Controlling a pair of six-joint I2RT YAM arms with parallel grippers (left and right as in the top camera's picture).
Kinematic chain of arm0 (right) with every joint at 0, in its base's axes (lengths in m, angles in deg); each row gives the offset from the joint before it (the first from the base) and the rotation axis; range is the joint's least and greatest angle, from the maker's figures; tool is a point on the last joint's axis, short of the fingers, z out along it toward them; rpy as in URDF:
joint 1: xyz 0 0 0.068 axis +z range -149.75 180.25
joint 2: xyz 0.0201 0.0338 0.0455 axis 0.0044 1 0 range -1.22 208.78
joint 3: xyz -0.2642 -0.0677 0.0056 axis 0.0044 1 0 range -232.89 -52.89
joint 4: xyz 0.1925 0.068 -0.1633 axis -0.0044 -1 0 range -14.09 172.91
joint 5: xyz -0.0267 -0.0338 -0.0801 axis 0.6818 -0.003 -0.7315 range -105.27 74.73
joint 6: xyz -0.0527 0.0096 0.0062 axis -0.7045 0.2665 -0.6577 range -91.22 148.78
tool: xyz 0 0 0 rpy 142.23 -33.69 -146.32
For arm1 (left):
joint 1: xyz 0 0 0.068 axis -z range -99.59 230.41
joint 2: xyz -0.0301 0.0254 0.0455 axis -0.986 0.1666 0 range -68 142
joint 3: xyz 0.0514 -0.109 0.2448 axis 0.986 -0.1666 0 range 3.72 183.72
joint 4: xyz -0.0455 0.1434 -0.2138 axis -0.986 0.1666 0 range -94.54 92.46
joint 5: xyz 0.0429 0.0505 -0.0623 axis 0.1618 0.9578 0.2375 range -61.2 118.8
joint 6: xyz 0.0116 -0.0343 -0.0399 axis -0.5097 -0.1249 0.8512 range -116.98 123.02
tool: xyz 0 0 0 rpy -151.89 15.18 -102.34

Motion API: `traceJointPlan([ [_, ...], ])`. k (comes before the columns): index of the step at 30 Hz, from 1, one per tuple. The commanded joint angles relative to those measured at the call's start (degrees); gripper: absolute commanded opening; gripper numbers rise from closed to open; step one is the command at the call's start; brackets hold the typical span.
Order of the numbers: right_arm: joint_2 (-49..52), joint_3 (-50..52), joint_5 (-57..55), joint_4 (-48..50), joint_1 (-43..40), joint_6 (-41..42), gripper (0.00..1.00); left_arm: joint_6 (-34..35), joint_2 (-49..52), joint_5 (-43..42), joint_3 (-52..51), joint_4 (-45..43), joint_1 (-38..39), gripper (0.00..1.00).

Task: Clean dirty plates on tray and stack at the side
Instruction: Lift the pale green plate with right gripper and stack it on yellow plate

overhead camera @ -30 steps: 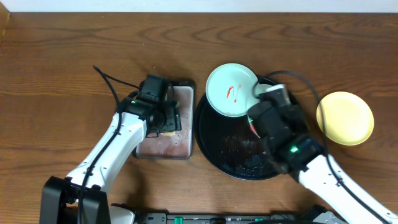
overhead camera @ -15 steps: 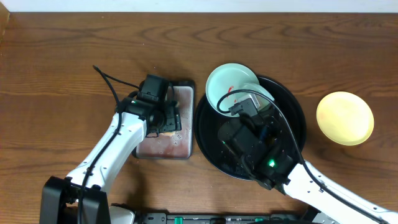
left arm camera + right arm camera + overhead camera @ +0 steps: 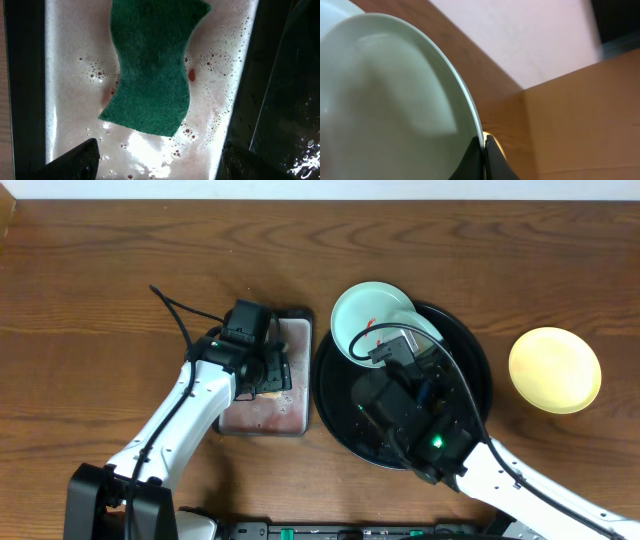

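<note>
A pale mint-green plate (image 3: 365,318) with a red sauce smear stands tilted at the far left rim of the black tray (image 3: 478,385). My right gripper (image 3: 402,340) is shut on the rim of a second mint-green plate. In the right wrist view the fingers (image 3: 483,144) pinch the thin edge of the plate (image 3: 395,90), and the wall and wood show behind it. A pale yellow plate (image 3: 555,370) lies on the bare tabletop to the right of the tray. My left gripper (image 3: 272,370) hangs open over a green sponge (image 3: 150,65), touching nothing.
The sponge lies in reddish soapy water in a rectangular silver tray (image 3: 290,415) just left of the black tray. In the left wrist view the silver tray's wet floor (image 3: 70,100) fills the frame. A black cable (image 3: 175,310) loops over the table left of the left arm.
My right arm swung left to sit over the middle of the black tray, and the second mint-green plate tipped up on edge. The right arm is still moving. The left arm stayed still.
</note>
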Motion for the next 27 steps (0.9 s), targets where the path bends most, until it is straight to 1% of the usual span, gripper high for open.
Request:
traceJointPlan([
  [1,0.26,-1.14,12.2,-0.37,-6.69,10.01,0.01,0.31,0.13,-0.11,-0.55,0.04,0.07,0.79],
  [4,0.26,-1.14,24.39,-1.62,-15.43,18.88,0.01,0.31,0.13,-0.11,-0.55,0.04,0.07,0.79],
  [6,0.26,-1.14,33.14,-2.54,-23.04,24.44,0.01,0.31,0.13,-0.11,-0.55,0.04,0.07,0.79],
  [8,0.28,-1.14,41.81,-3.23,-30.88,28.26,0.01,0.31,0.13,-0.11,-0.55,0.04,0.07,0.79],
  [12,0.57,-1.07,57.81,-3.52,-47.56,32.04,0.01,0.31,0.13,-0.11,-0.55,0.04,0.07,0.79],
  [15,1.2,-1.07,66.64,-3.8,-58.66,32.24,0.01,0.31,0.13,-0.11,-0.55,0.02,0.07,0.8],
  [17,1.84,-1.07,70.69,-4.44,-64.74,32.79,0.01,0.31,0.13,-0.11,-0.55,0.02,0.07,0.79],
  [18,2.69,-1.05,72.59,-5.49,-69.96,33.99,0.01,0.31,0.13,-0.11,-0.55,0.04,0.07,0.79],
  [19,3.32,-1.05,72.83,-6.08,-72.41,34.84,0.01,0.31,0.13,-0.11,-0.55,0.02,0.07,0.79],
  [22,5.66,-1.03,72.83,-6.69,-78.16,36.61,0.01,0.31,0.13,-0.11,-0.55,0.02,0.07,0.79],
  [27,9.97,-1.03,72.85,-6.23,-84.52,40.94,0.01,0.31,0.13,-0.11,-0.55,0.07,0.07,0.79],
])
